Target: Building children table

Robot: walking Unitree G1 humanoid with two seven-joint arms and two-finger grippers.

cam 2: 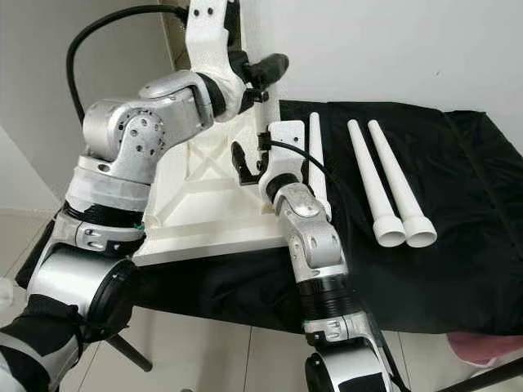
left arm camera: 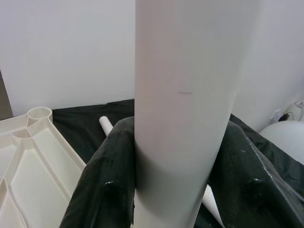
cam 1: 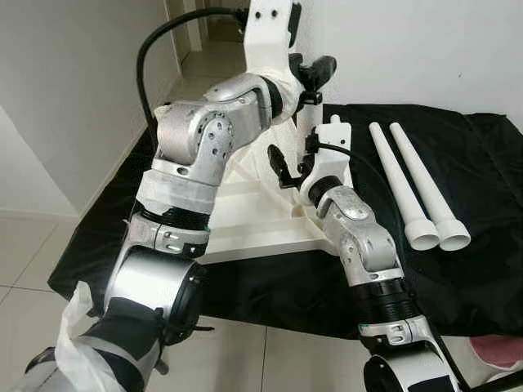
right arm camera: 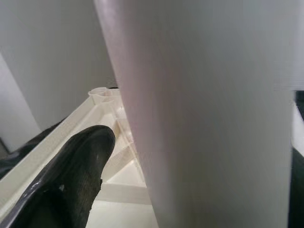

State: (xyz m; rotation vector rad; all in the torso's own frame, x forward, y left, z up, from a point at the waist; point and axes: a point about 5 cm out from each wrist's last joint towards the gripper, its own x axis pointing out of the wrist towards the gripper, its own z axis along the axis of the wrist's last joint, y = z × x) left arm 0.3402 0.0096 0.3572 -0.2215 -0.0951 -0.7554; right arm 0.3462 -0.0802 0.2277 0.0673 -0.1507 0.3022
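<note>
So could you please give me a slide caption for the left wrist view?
Left gripper shut on an upright white table leg, above the overturned white tabletop on black cloth.

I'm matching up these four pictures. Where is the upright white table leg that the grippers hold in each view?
Left eye view: upright table leg, top centre, between both grippers.
Right eye view: top centre, left of the lying legs.
Left wrist view: fills the centre, between black fingers.
Right wrist view: large, right half.
Shared landmark: the ribbed tabletop underside.
</note>
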